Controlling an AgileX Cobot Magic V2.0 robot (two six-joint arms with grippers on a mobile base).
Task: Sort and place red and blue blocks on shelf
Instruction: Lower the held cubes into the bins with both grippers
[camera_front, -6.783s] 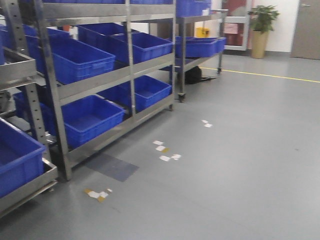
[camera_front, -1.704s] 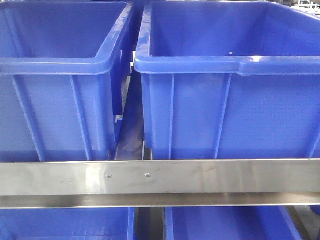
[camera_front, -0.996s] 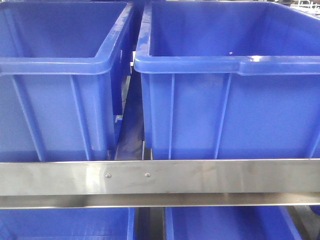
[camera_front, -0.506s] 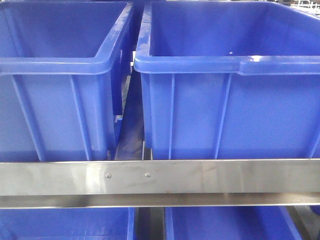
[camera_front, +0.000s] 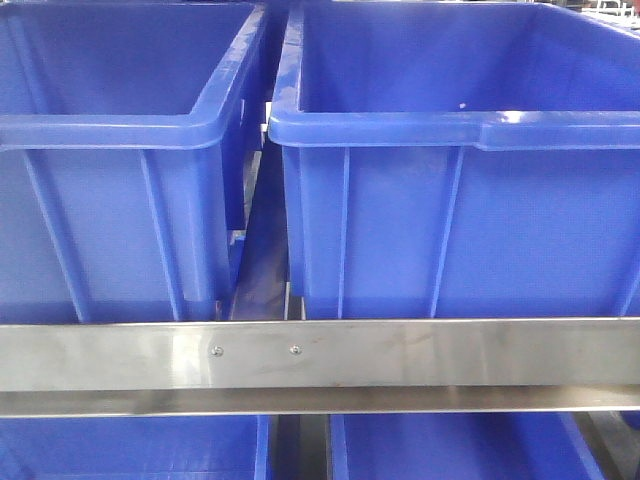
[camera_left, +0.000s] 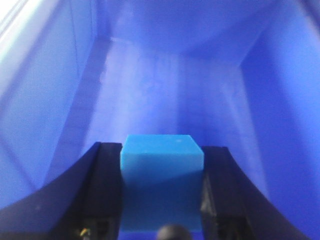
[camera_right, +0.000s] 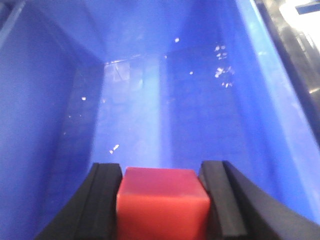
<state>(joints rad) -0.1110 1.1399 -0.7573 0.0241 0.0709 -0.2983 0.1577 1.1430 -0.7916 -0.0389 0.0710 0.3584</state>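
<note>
L claw (camera_left: 162, 200) clamped on blue block (camera_left: 162, 175), R claw (camera_right: 163, 210) on red block (camera_right: 162, 207), both over bins; risk: early release → bounce/tumble, wrong bin.

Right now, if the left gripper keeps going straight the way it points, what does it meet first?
Probably the blue bin's floor. The left gripper is shut on the blue block and points into the bin, with nothing else visible in the way. Depth is unclear from the wrist view.
</note>
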